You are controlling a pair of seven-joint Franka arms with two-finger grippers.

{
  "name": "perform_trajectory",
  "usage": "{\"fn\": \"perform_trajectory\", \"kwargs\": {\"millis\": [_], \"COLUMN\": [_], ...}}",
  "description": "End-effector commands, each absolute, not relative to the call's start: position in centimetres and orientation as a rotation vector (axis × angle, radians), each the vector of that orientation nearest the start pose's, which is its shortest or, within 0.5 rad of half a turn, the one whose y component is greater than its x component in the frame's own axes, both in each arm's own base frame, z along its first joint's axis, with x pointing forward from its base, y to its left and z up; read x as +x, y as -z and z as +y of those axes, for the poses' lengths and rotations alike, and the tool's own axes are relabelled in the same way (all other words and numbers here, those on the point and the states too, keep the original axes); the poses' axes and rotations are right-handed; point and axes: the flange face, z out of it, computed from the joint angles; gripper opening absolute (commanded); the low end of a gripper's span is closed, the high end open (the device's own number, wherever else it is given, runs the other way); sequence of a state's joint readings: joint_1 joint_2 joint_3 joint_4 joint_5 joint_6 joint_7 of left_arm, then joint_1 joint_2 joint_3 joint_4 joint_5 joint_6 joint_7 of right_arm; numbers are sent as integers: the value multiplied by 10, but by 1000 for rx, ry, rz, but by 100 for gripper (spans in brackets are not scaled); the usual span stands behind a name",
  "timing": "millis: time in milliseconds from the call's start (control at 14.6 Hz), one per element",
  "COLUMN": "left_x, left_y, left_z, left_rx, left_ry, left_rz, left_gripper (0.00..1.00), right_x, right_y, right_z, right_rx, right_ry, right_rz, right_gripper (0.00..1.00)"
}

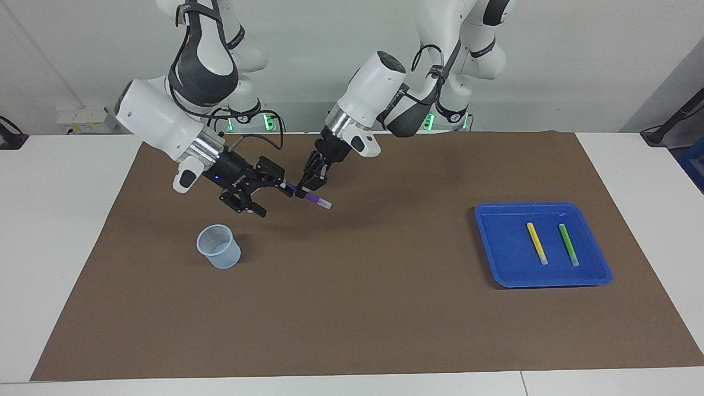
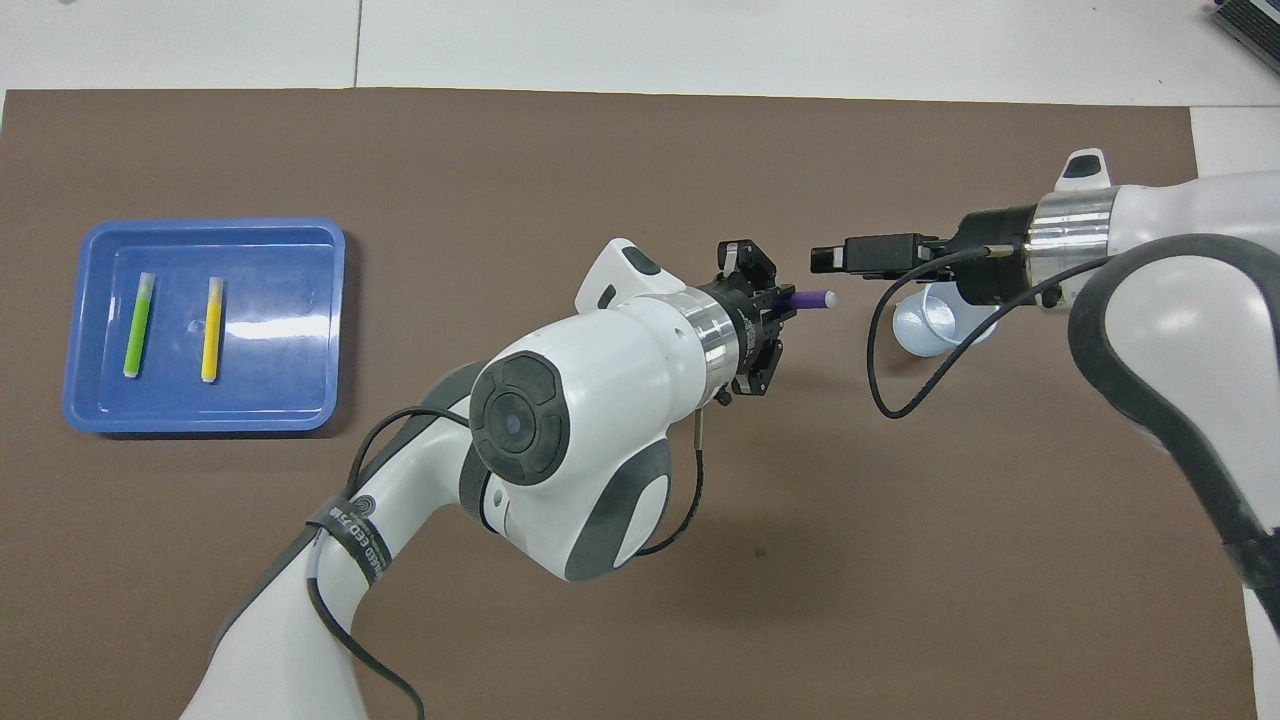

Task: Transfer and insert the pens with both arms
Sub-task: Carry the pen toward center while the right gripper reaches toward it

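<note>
Handover step: left gripper [image 1: 306, 187] clamped on purple pen [image 1: 311, 197] mid-air over mat ctr. Right gripper [image 1: 269, 190], fingers apart, at pen's 3 o'clock end. Next, I'd judge: right closes, then left lets go.

Right arm's wrist partly hides the cup [image 2: 935, 325].
</note>
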State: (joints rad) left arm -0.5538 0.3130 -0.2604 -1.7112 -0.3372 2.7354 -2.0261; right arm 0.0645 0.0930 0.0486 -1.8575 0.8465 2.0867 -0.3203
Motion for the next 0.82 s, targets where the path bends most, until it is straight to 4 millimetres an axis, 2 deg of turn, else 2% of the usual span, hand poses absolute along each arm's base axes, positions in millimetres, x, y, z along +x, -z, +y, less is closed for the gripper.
{"fn": "perform_trajectory", "kwargs": {"millis": [0,410,547,752], "left_x": [504,498,495,493], "left_y": [-493,-496,-495,-495], "left_z": [-476,-487,-491,-493], "left_rx": [1680,1650,1659,1653], "left_ry": [249,243,245,244], "left_rz": [1642,1610,1602,1594], "left_gripper": [0,0,0,0], "right_x": [586,588,588,589], "right_y": [-513,-515,-515,-516], "right_z": [96,103,114,114], "right_rx": [-2360,-2376,-2394,-2406], "right_ry": [267,304,311,322], "right_rz": [-81,-80,-87,-87], "right_gripper": [92,75,69,61]}}
